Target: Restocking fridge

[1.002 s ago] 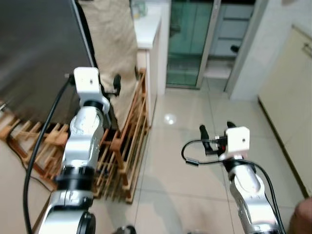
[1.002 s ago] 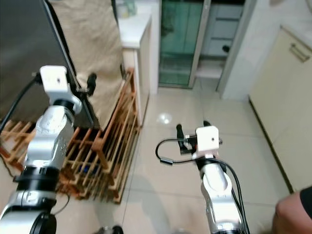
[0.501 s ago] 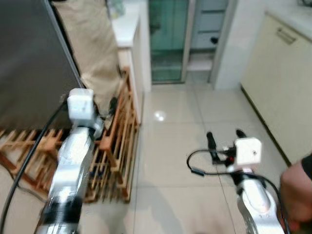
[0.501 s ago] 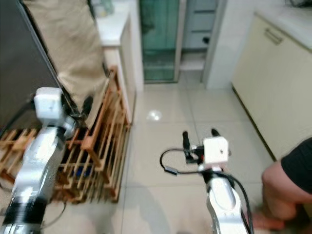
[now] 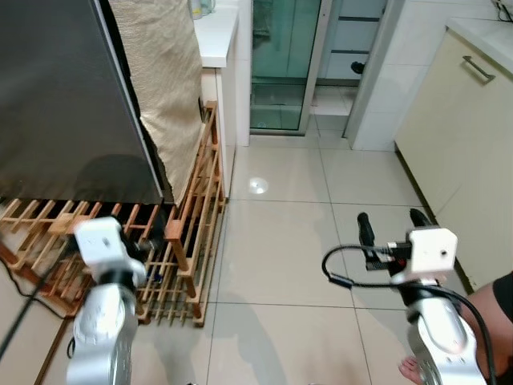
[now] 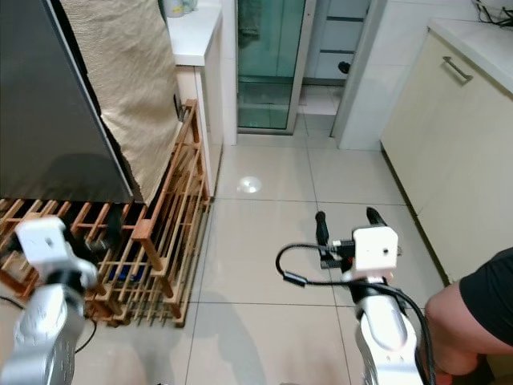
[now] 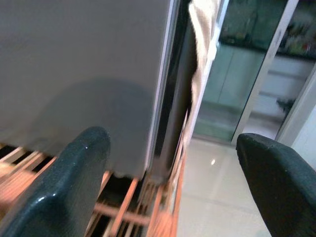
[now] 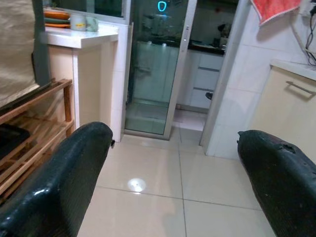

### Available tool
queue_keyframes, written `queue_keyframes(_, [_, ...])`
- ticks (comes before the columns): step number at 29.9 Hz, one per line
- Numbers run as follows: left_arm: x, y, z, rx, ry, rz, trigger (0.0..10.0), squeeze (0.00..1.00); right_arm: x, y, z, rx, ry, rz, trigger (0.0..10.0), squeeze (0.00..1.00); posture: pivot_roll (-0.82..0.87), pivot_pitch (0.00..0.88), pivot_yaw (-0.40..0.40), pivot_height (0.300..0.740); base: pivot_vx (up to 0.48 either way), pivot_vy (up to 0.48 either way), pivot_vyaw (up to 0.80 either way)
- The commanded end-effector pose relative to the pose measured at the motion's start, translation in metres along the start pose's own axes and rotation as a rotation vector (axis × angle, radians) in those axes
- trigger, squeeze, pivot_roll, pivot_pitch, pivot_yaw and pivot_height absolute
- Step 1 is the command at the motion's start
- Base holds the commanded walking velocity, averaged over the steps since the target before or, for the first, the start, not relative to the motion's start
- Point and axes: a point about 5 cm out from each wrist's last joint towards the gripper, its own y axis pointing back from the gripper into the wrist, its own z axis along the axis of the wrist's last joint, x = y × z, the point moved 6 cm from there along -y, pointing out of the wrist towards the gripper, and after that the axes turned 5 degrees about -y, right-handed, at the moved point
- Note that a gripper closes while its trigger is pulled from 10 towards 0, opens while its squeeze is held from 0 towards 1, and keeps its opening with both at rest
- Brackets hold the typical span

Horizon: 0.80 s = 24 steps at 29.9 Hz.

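Observation:
The fridge (image 5: 64,96) stands at the left, a tall dark grey front on a wooden slatted rack (image 5: 188,241). A beige cloth (image 5: 168,72) hangs down its side. My left gripper (image 7: 170,138) is low in front of the rack, open and empty, its fingers pointing at the fridge's right edge (image 7: 165,89). The left arm's white wrist box (image 5: 100,241) sits below the fridge front. My right gripper (image 5: 391,224) hangs over the tiled floor at the right, open, nothing between its fingers (image 8: 74,168).
A person's leg (image 6: 473,321) in black shorts and a bare foot (image 5: 413,370) are close by my right arm. Cream cabinets (image 5: 457,136) line the right side. A white counter (image 5: 216,32) and a glass door (image 5: 280,64) stand ahead across the tiled floor (image 5: 280,241).
The view has shifted as I moved. My left arm has dropped from beside the fridge edge to low before the rack. The person's leg is still at the right.

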Motion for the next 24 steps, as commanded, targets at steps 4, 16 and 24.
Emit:
queue_keyframes(4, [-0.011,-0.005,0.007,-0.019,-0.025,-0.049,10.0,0.0,-0.001,-0.007,-0.01,0.034,-0.023,-0.014,10.0,0.0,-0.14,0.0,0.005,0.74,0.333,0.0,0.0])
queue_keyframes(16, [-0.014,-0.02,0.032,-0.063,0.037,0.032,10.0,0.0,0.005,-0.016,-0.016,0.05,-0.019,0.021,10.0,0.0,-0.16,0.0,0.01,0.74,0.463,0.0,0.0])
queue_keyframes(24, [-0.014,-0.02,0.034,-0.073,0.019,0.052,10.0,0.0,0.019,-0.021,-0.013,0.038,0.01,0.094,10.0,0.0,-0.15,0.0,0.007,0.74,0.177,0.0,0.48])
